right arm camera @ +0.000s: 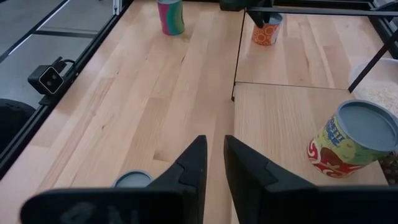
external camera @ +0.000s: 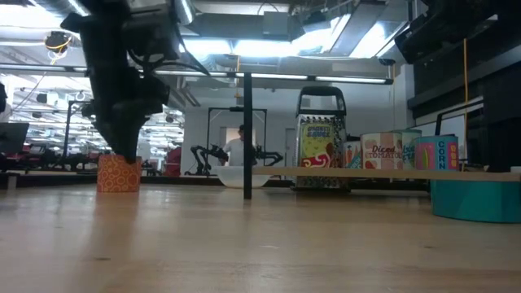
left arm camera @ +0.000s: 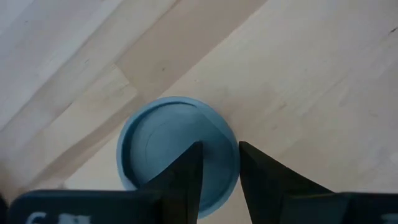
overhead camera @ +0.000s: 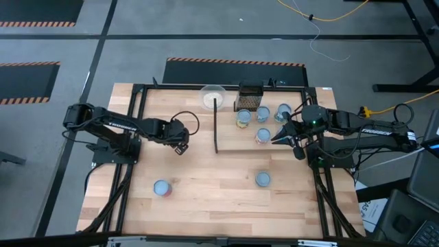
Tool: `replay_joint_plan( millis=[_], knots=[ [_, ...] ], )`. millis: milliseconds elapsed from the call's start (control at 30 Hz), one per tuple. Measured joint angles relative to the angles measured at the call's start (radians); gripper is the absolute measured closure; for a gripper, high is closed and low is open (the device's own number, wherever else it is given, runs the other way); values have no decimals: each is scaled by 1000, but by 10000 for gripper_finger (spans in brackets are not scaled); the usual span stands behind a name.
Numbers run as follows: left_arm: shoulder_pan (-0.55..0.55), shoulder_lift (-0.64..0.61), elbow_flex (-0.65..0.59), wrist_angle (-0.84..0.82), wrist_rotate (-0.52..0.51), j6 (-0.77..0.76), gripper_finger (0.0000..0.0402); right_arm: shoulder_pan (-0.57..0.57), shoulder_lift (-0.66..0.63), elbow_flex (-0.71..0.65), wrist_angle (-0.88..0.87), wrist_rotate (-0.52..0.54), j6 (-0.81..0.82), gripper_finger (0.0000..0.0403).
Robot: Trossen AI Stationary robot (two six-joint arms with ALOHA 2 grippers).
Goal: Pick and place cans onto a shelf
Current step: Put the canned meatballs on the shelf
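1. We count seven cans. Four stand on the shelf: three in a row at its far edge, and one nearer the middle.
2. Two cans stand well apart on the near tabletop, with bare wood between them.
3. The seventh, an orange can, sits under the left gripper, left of the shelf's black bar. The jaws are slightly apart above its blue top; we cannot tell whether they touch it.
4. The right gripper hovers just beside the shelf's mid can, jaws narrowly apart and empty.
5. One bowl and one grater stand at the table's far edge.
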Motion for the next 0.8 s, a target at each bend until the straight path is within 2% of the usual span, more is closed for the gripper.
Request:
replay_joint_plan(
  millis=[200, 467, 567, 800],
  knots=[
    [-1, -2, -15, 7, 0, 7, 322, 0, 0, 0, 0, 0, -1, 343],
    [-8, -1, -15, 7, 2, 10, 391, 0, 0, 0, 0, 0, -1, 343],
    [-18, 1, -7, 5, 3, 12, 394, 0, 0, 0, 0, 0, -1, 343],
    [-77, 3, 65, 19, 143, 116, 397, 0, 0, 0, 0, 0, -2, 343]
  ],
)
